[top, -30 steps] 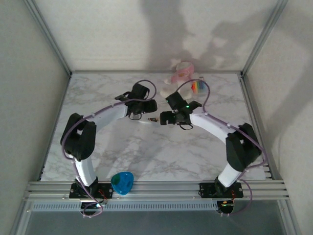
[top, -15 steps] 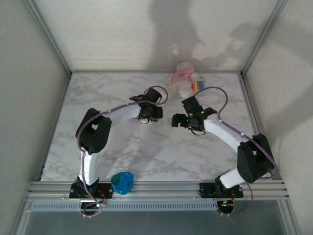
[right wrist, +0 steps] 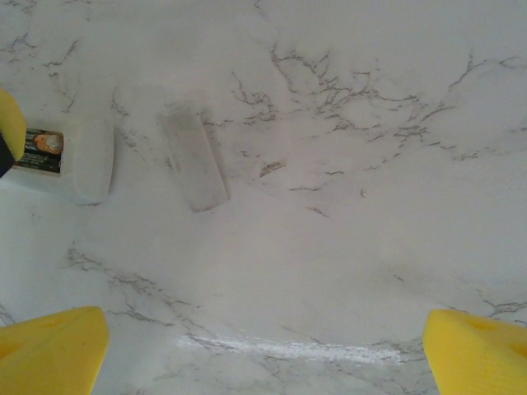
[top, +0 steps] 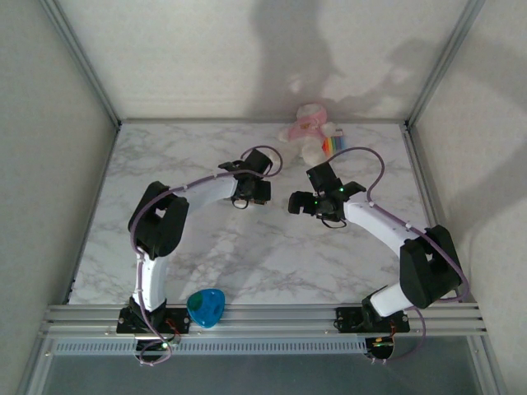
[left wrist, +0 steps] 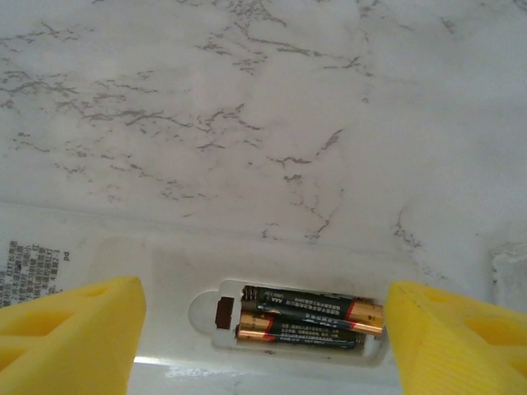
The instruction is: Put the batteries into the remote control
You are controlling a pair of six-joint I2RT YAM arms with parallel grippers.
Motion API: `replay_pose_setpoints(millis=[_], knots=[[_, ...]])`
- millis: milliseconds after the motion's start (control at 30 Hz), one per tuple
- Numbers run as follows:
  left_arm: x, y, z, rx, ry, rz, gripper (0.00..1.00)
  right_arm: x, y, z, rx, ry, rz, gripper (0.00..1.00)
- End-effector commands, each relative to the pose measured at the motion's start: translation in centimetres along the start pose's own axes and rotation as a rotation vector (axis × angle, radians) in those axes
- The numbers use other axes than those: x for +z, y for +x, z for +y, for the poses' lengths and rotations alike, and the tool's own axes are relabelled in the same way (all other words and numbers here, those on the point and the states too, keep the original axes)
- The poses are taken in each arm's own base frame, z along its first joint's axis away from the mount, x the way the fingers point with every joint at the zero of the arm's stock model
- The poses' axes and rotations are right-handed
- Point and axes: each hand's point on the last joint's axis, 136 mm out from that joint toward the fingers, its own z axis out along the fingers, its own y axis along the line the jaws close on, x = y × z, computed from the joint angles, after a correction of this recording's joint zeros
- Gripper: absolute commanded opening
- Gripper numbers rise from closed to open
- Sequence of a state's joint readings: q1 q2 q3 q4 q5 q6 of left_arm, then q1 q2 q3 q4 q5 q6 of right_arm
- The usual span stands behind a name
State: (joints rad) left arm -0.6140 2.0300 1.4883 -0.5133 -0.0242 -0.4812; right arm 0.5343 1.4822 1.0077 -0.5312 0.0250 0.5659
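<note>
Looks to be at the end of loading: both batteries (left wrist: 311, 319) side by side in the uncovered bay of the remote (left wrist: 165, 271), back-up on the table (left wrist: 247, 123) under the left gripper (left wrist: 263, 333), parted and empty. Calls next for lifting the grey strip (right wrist: 192, 159), probably the cover, beside the remote under the right gripper (right wrist: 263, 346), spread wide, and seating it squarely.

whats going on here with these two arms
Two batteries already sit side by side in the open bay of the remote control, which lies back-up on the table. The left gripper hovers open over them. The right gripper is open too, above a flat whitish piece, probably the battery cover, lying loose beside the remote.
</note>
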Motion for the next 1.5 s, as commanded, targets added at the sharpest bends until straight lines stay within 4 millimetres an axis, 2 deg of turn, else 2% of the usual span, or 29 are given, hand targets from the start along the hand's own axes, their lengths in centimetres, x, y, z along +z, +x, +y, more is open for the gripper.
replay_pose_setpoints(millis=[0, 533, 933, 1133, 1467], knots=[[0.6, 1.3, 0.9, 0.035, -0.049, 0.024, 0.79, 0.0, 0.0, -0.2, 0.021, -0.002, -0.005, 0.99], [1.0, 2.3, 0.2, 0.034, 0.023, 0.051, 0.83, 0.4, 0.4, -0.4, 0.032, 0.003, 0.008, 0.99], [-0.6, 1.0, 0.0, 0.008, 0.080, 0.017, 0.84, 0.7, 0.6, -0.4, 0.038, 0.001, 0.017, 0.99], [-0.5, 1.8, -0.9, 0.039, 0.141, 0.048, 0.88, 0.9, 0.8, -0.5, 0.044, 0.004, 0.024, 0.99], [0.0, 3.1, -0.6, 0.082, 0.141, 0.084, 0.90, 1.0, 0.8, -0.5, 0.049, 0.003, 0.024, 0.99]])
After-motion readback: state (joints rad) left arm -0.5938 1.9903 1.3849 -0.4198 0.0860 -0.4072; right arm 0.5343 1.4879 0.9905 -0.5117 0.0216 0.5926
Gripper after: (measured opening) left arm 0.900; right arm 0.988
